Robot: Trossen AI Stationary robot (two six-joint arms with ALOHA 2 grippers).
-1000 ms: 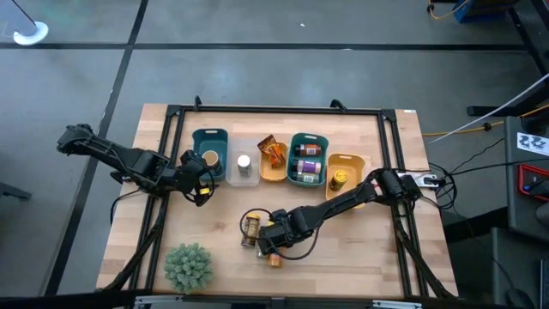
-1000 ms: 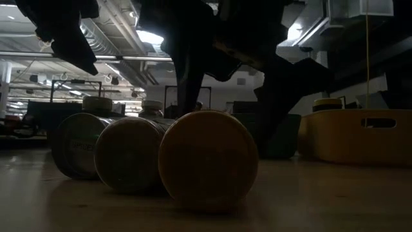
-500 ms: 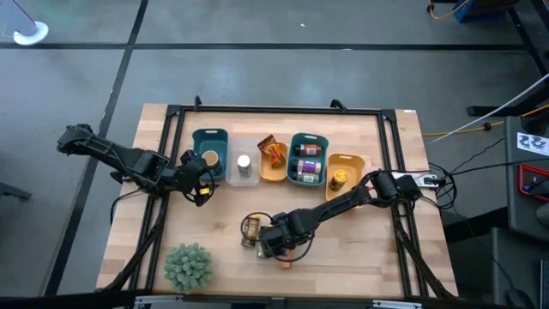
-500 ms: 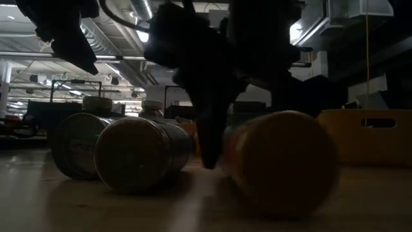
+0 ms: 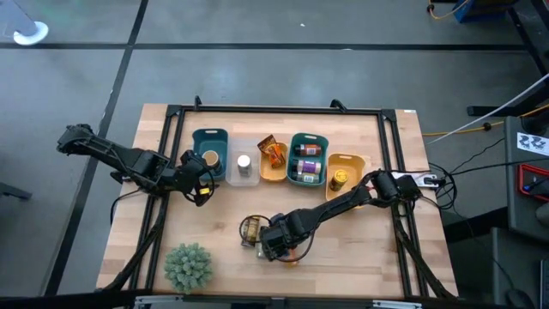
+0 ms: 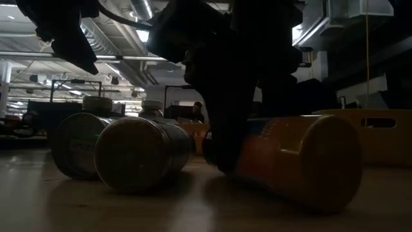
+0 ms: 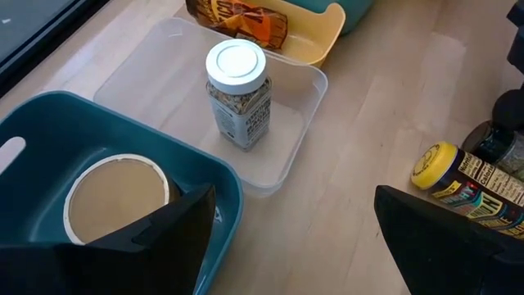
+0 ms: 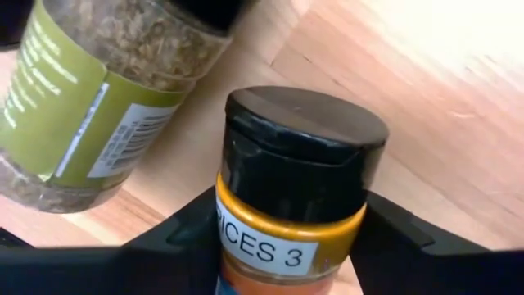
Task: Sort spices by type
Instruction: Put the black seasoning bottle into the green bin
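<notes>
**R gripper clamped round orange-label jar, front-centre of table**

High view: R gripper (image 5: 273, 246) low at front-centre of table (image 5: 369, 249), over a small cluster of loose jars; one green-label jar (image 5: 250, 228) lies just beside it. L gripper (image 5: 202, 182) hovers near the teal tray (image 5: 209, 136), which holds a tan-lidded jar (image 5: 208, 158). Row of trays along the back: clear tray (image 5: 243, 178) w/ white-lidded jar (image 5: 244, 161), yellow tray (image 5: 273, 176) w/ brown-orange packet (image 5: 273, 151), second teal tray (image 5: 306, 137) w/ several bottles, orange tray (image 5: 346, 160) w/ one yellow-lidded jar (image 5: 340, 178). Green plant (image 5: 188, 266) at front-left.

Low view: orange jar (image 6: 302, 161) lies on its side, dark gripper fingers (image 6: 222, 129) against it. Two more jars (image 6: 138, 153) lie on their sides next to it.

L wrist view: own fingers (image 7: 442, 238) spread apart, nothing between them. White-lidded jar upright in clear tray; tan lid in teal tray; packet in yellow tray. A yellow-capped bottle (image 7: 467, 179) lies on the wood, well apart from the trays.

R wrist view: both fingers (image 8: 176, 238) pressed to the sides of the black-capped orange-label jar (image 8: 295, 188), grasping it. Green-label jar lies touching or just beside it; can't tell which.
</notes>
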